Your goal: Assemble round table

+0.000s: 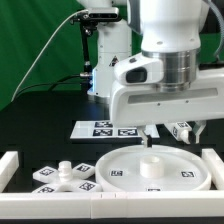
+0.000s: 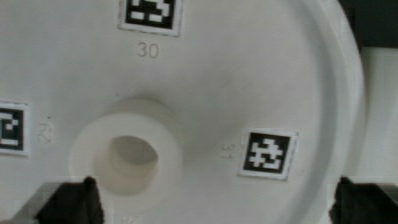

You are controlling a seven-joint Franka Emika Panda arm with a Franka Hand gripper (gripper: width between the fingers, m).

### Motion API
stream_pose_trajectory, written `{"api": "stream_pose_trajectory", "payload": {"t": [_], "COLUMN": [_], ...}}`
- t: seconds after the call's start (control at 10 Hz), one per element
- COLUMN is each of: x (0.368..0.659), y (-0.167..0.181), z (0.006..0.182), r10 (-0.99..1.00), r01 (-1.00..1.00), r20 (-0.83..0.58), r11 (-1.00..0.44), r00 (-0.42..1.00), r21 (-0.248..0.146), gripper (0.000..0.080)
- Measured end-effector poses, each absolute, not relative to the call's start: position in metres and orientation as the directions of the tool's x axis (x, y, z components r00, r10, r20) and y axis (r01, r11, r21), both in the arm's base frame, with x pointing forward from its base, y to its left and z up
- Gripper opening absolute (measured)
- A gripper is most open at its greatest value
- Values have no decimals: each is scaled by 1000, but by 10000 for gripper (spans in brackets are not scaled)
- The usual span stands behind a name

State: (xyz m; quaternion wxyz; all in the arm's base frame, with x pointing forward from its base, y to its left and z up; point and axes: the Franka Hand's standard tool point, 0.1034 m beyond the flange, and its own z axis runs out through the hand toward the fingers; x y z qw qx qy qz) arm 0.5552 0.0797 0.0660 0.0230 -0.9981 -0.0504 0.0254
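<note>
I'm seeing black table [image 1: 40,125], green backdrop [image 1: 30,40]; disc [image 1: 125,160] lying flat, hub [image 1: 152,168] pointing up; gripper [image 1: 165,132] hovering above, released.

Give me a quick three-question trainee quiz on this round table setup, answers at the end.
1. True or false: the pincer is shut on the large white rimmed round plastic disc.
2. In the exterior view, the white plastic four-armed cross-shaped base lies to the disc's: A left, B right.
3. Fill in: the disc carries black-and-white square ____.
Key: 1 false, it is open; 2 A; 3 tags.
</note>
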Motion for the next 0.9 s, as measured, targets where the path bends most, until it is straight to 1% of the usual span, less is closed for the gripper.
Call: {"api": "stream_pose_trajectory", "payload": {"t": [0.2, 0.3, 0.4, 0.7, 0.9], "x": [542, 539, 539, 538, 525], "y": [94, 98, 98, 101, 110], "z": [76, 76, 75, 74, 70], "r10": [241, 244, 155, -53, 0], "r01": [240, 243, 154, -55, -2], "r20": [-44, -42, -46, -54, -57], "r11": [-971, -970, -988, -998, -1000], "r00": [970, 969, 987, 997, 998], "r21": [-27, -26, -32, -30, -21], "gripper": [649, 649, 649, 649, 649]}}
